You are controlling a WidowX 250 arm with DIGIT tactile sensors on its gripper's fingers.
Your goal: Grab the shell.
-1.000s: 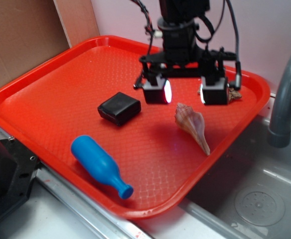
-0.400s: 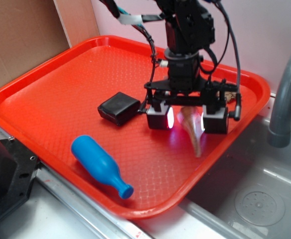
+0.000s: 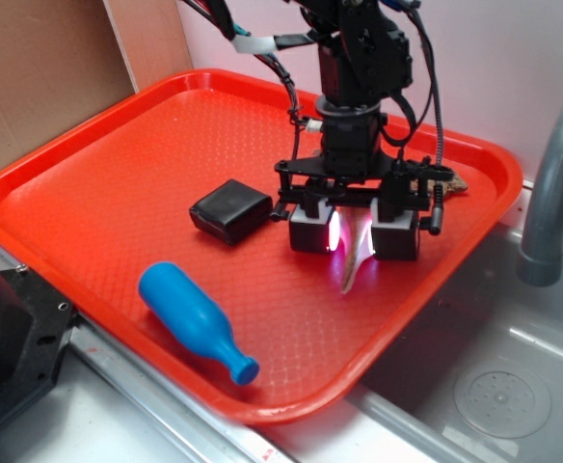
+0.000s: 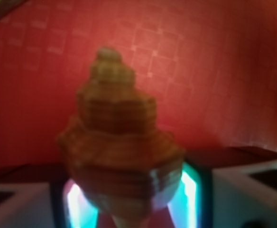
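Note:
The tan-and-cream spiral shell point(image 3: 358, 249) stands between my gripper's point(image 3: 353, 234) two lit fingers on the right part of the red tray point(image 3: 118, 183). Its pale point sticks out below the fingers towards the tray's front rim. In the wrist view the ribbed whorled shell point(image 4: 122, 142) fills the gap of the gripper point(image 4: 131, 202), and its sides meet both glowing pads. The gripper is shut on it, low over the tray floor.
A black block point(image 3: 229, 209) lies just left of the gripper. A blue bottle point(image 3: 195, 321) lies near the tray's front. A brown driftwood piece point(image 3: 452, 180) shows behind the gripper. A grey faucet point(image 3: 551, 183) and sink point(image 3: 494, 376) are at the right, with cardboard point(image 3: 40, 68) at the back left.
The gripper came down over the shell, and its fingers closed in on it. The shell's point swung left towards the front rim.

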